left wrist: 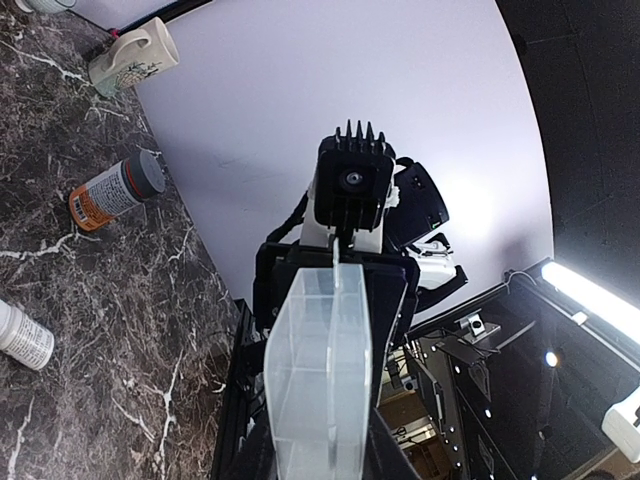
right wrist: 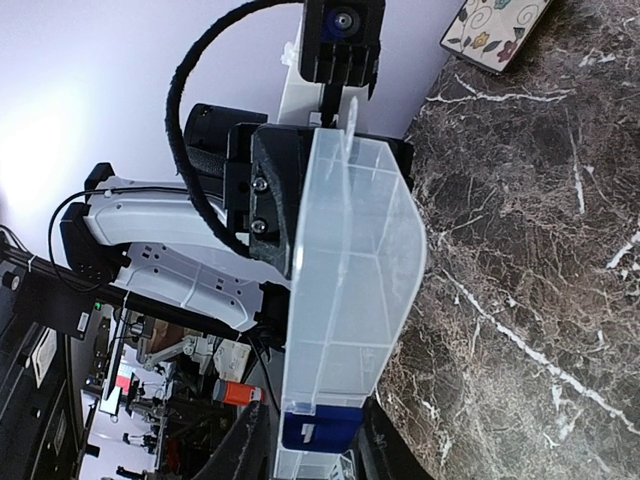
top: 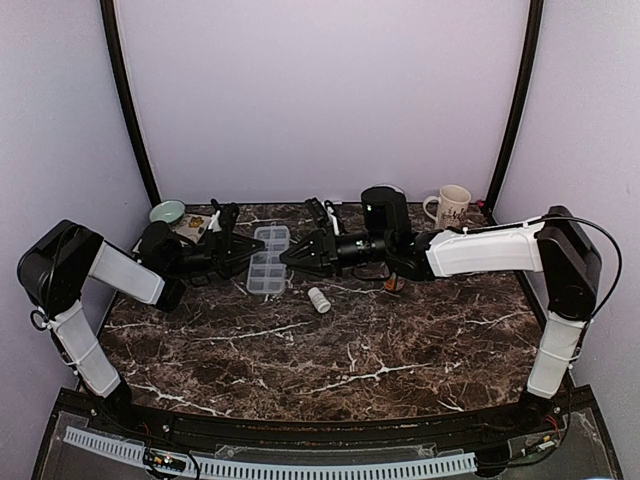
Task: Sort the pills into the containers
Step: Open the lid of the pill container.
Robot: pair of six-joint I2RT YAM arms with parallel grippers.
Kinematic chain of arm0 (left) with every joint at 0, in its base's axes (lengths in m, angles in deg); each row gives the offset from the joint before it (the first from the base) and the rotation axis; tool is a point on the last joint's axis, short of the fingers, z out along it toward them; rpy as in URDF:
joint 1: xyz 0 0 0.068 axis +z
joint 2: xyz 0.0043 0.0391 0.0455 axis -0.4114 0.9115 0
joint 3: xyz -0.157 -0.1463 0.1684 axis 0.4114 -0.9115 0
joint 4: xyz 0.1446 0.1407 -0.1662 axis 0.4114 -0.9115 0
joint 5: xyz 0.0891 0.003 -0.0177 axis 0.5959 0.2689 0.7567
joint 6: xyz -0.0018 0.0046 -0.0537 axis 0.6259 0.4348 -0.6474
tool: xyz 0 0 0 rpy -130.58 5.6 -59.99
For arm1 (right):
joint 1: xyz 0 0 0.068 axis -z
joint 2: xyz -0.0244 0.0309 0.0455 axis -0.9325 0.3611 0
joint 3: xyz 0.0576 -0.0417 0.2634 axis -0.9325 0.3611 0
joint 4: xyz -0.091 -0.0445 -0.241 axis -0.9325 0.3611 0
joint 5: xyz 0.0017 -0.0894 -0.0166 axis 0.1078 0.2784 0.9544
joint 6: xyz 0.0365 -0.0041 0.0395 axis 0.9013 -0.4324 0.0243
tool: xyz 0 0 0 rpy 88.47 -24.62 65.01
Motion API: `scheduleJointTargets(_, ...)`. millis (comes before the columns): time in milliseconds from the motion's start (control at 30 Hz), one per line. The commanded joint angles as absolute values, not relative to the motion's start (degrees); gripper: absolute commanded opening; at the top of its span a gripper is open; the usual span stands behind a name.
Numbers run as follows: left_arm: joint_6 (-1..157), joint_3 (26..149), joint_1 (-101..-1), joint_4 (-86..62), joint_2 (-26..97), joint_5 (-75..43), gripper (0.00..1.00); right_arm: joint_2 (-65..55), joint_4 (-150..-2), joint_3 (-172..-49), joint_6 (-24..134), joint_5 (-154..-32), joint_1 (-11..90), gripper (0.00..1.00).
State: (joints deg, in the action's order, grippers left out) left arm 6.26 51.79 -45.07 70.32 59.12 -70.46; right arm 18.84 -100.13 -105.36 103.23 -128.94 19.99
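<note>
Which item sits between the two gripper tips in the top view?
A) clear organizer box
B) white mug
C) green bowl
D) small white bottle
A: the clear organizer box lies directly between the left gripper and the right gripper; the white mug, small white bottle and green bowl sit elsewhere.

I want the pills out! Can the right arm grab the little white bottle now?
Probably not yet: the right gripper is at the edge of the organizer box. The white bottle lies close, uncovered.
</note>
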Motion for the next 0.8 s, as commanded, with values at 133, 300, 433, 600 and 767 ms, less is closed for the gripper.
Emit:
scheduleJointTargets(133, 12.2, 51.9, -44.3, 62.6, 56.8, -69.5, 0.08, 16.2, -102.3, -104.3, 102.6, -128.3, 20.7, 0.27)
scheduleJointTargets(300, 14.9, 51.8, -44.2, 58.4, 55.7, -68.9, 0.08, 15.7, -102.3, -103.9, 102.5, -127.8, 20.8, 0.25)
scheduleJointTargets(433, 16.6, 51.7, -44.2, 55.6, 55.2, -68.1, 0.07, 15.4, -103.5, -103.7, 103.6, -128.0, 20.8, 0.24)
scheduleJointTargets(600, 17.8, 51.5, -44.2, 54.0, 54.8, -68.0, 0.07, 15.3, -104.7, -103.5, 104.5, -128.4, 20.8, 0.20)
scheduleJointTargets(767, 21.5, 51.9, -44.2, 47.7, 53.7, -67.0, 0.06, 14.8, -105.1, -103.4, 104.9, -128.4, 20.8, 0.17)
